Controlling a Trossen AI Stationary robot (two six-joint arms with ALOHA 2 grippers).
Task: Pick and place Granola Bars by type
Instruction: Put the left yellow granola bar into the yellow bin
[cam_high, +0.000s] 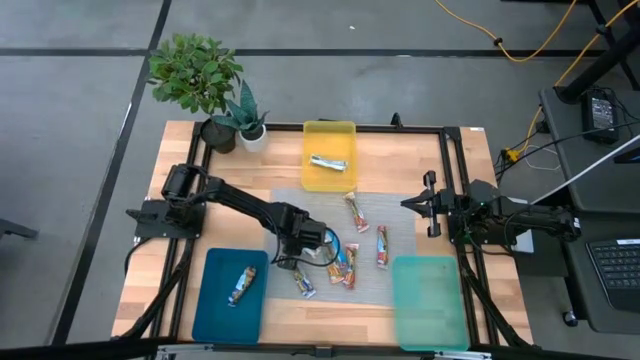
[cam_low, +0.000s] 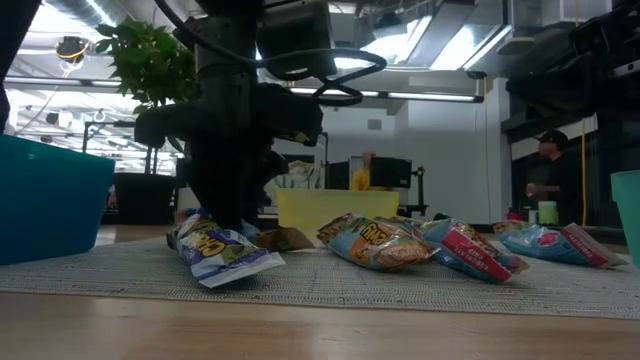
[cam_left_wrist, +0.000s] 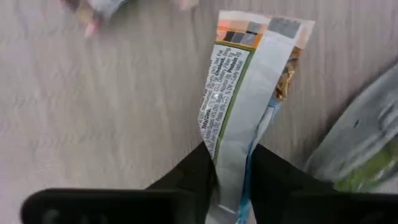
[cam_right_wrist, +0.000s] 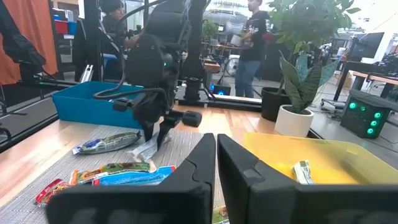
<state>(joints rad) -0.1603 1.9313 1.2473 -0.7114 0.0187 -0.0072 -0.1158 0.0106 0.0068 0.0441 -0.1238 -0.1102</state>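
Observation:
Several granola bars lie on the grey mat (cam_high: 330, 225): one (cam_high: 355, 210) toward the far side, one (cam_high: 382, 245) to the right, three (cam_high: 345, 265) near the middle, one (cam_high: 305, 283) at the front. A further bar (cam_high: 240, 285) lies in the blue tray (cam_high: 215, 310) and another (cam_high: 328, 163) in the yellow tray (cam_high: 345, 135). My left gripper (cam_high: 293, 260) points down over the mat's left part, shut on a bar (cam_left_wrist: 249, 81) with a white back seam and an orange end. My right gripper (cam_high: 428, 203) waits shut at the table's right side. My left gripper pinches the bar between its two fingers (cam_left_wrist: 199, 171) near one end (cam_left_wrist: 231, 158), where the wrapper is squeezed narrow. The fingers come from above, pointing down, one on each long side. The bar lies back seam up, its orange end (cam_left_wrist: 264, 28) stretched out over the mat.
A teal tray (cam_high: 430, 300) stands at the front right. Two potted plants (cam_high: 205, 85) stand at the far left corner. Another bar (cam_left_wrist: 360, 143) lies close beside the held one. A blue-and-white bar (cam_low: 220, 250) lies just in front of the left gripper.

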